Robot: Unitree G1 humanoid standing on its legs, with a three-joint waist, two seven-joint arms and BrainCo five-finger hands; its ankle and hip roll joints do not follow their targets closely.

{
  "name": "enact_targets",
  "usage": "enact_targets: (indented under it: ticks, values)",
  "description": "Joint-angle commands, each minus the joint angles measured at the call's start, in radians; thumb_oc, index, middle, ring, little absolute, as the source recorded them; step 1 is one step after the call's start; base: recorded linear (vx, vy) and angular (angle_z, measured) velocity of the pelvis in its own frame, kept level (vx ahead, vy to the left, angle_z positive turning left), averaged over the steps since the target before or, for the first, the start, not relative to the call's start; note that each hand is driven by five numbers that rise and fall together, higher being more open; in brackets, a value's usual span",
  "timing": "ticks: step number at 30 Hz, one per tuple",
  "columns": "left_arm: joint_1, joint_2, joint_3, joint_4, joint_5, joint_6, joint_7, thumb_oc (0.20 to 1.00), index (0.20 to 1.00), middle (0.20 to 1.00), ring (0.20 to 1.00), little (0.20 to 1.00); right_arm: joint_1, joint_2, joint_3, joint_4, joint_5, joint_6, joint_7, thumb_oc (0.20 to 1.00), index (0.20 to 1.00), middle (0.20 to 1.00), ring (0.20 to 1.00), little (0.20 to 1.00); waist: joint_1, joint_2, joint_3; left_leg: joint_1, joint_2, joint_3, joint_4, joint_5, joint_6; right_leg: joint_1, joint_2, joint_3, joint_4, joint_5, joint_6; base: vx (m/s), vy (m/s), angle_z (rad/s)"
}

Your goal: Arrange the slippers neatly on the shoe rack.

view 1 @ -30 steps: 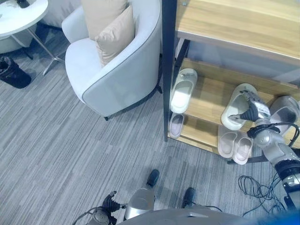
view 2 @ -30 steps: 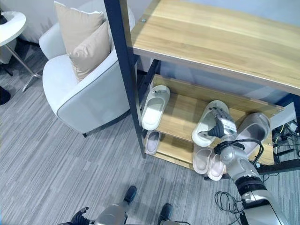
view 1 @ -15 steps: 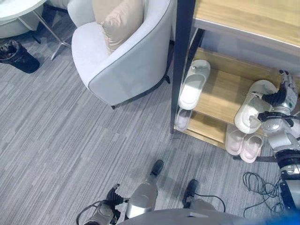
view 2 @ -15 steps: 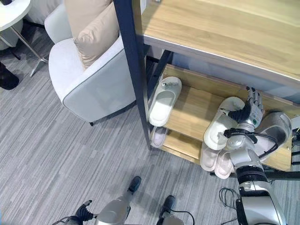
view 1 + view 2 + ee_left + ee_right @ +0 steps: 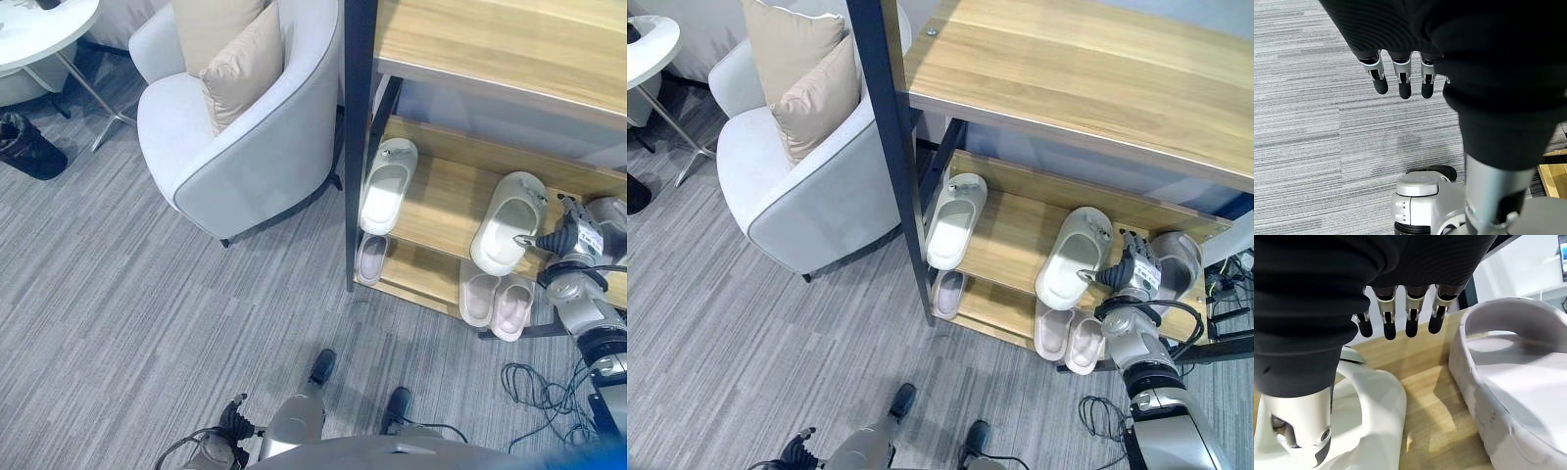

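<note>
The shoe rack's middle shelf [image 5: 441, 201] carries a pale slipper [image 5: 386, 186] at its left end, a second pale slipper [image 5: 507, 223] further right and a grey slipper [image 5: 1181, 259] at the right end. My right hand [image 5: 1132, 274] sits between the second pale slipper [image 5: 1371, 416] and the grey one [image 5: 1518, 382], fingers [image 5: 1411, 318] straight, holding nothing. On the bottom shelf lie a small pinkish slipper [image 5: 371, 258] and a pinkish pair [image 5: 495, 299]. My left hand [image 5: 1400, 78] hangs open low over the carpet.
A light grey armchair [image 5: 245, 127] with two beige cushions stands just left of the rack's dark front post [image 5: 358, 137]. A round white side table [image 5: 39, 29] and a dark object [image 5: 29, 147] are at the far left. The wooden top shelf [image 5: 500, 49] overhangs the slippers.
My right hand has come off the second pale slipper and drawn back to its right. That slipper now lies flat on the middle shelf. The camera has shifted.
</note>
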Motion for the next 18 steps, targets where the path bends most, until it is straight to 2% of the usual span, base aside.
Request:
enact_targets:
  ticks: [1, 6, 17, 18]
  values:
    - [-0.037, -0.085, -0.073, 0.055, -0.022, -0.013, -0.024, 1.000, 1.000, 1.000, 1.000, 1.000, -0.063, -0.077, 0.025, 0.002, 0.001, -0.007, -0.015, 1.000, 1.000, 1.000, 1.000, 1.000, 0.024, 0.000, 0.014, 0.012, 0.001, 0.015, 0.000, -0.074, -0.010, 0.024, -0.017, -0.033, 0.011, -0.027, 0.059, 0.00, 0.000, 0.00]
    - [-0.036, -0.086, -0.087, 0.055, -0.029, -0.012, -0.020, 1.000, 1.000, 1.000, 1.000, 1.000, -0.099, -0.067, 0.040, 0.082, 0.039, -0.008, -0.024, 1.000, 1.000, 1.000, 1.000, 1.000, 0.032, 0.001, 0.015, -0.002, -0.003, 0.009, 0.000, -0.069, -0.011, 0.016, -0.021, -0.043, 0.011, -0.024, 0.061, 0.00, 0.000, 0.00]
    - [-0.045, -0.077, -0.122, 0.056, -0.052, -0.015, -0.018, 1.000, 1.000, 1.000, 1.000, 1.000, -0.258, -0.070, 0.155, 0.346, 0.127, -0.023, 0.037, 1.000, 1.000, 1.000, 1.000, 1.000, 0.056, -0.004, 0.024, -0.036, -0.016, 0.000, 0.000, -0.054, -0.018, -0.006, -0.029, -0.057, 0.011, -0.015, 0.067, 0.00, 0.000, 0.00]
    - [-0.046, -0.076, -0.122, 0.057, -0.053, -0.014, -0.018, 1.000, 1.000, 1.000, 1.000, 1.000, -0.265, -0.067, 0.162, 0.355, 0.132, -0.024, 0.043, 0.893, 0.893, 0.893, 0.893, 0.893, 0.060, -0.005, 0.026, -0.032, -0.014, 0.004, 0.000, -0.058, -0.020, -0.004, -0.027, -0.055, 0.011, -0.018, 0.066, 0.00, 0.000, 0.00]
